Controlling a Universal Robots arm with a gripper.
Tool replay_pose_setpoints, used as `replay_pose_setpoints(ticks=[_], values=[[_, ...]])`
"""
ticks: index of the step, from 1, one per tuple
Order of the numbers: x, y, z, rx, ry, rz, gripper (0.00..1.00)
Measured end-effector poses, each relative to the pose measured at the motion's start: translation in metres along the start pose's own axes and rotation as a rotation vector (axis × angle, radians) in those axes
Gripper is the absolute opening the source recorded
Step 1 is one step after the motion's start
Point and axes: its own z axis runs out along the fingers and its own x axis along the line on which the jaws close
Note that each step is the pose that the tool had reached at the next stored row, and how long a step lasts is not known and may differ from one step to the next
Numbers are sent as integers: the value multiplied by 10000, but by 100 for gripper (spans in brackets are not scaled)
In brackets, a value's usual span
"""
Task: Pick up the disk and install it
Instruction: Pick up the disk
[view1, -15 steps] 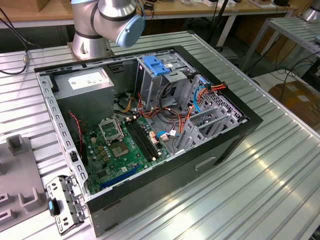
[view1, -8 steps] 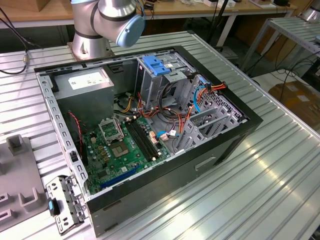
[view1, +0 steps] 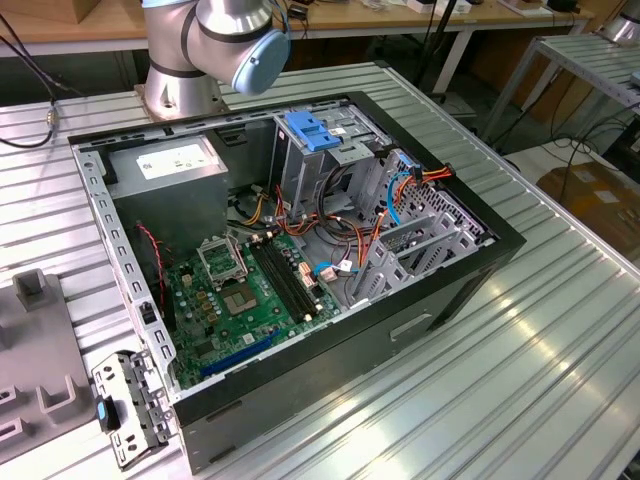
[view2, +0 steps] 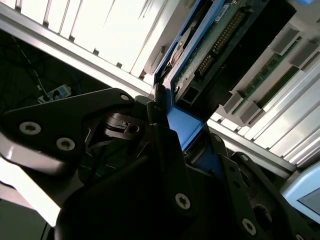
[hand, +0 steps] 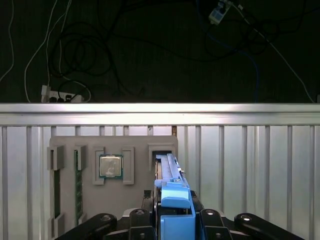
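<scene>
The disk (hand: 172, 182) stands on edge, seen end-on in the first wrist view, a thin metal slab with blue plastic rails, its far end at a slot of the grey holder plate (hand: 137, 142). My gripper (hand: 175, 217) is shut on the disk, one dark finger on each side of the blue rail. In the second wrist view the disk (view2: 200, 55) shows its green circuit-board side and blue rail, running away from the gripper (view2: 167, 125). The open computer case (view1: 455, 290) lies on the table in the exterior view, with a blue-latched drive cage (view1: 312, 132) at its back.
The holder plate also carries a processor chip (hand: 110, 166) and memory sticks (hand: 77, 185). The ribbed aluminium table ends at an edge (hand: 160, 107), with dark floor and cables beyond. Inside the case are a motherboard (view1: 250, 290), a grey power-supply box (view1: 175, 162) and loose cables (view1: 400, 190).
</scene>
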Motion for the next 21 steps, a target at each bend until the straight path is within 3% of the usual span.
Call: replay_pose_setpoints(ticks=[21], values=[[-1, 1, -118, -10, -1, 0, 37]])
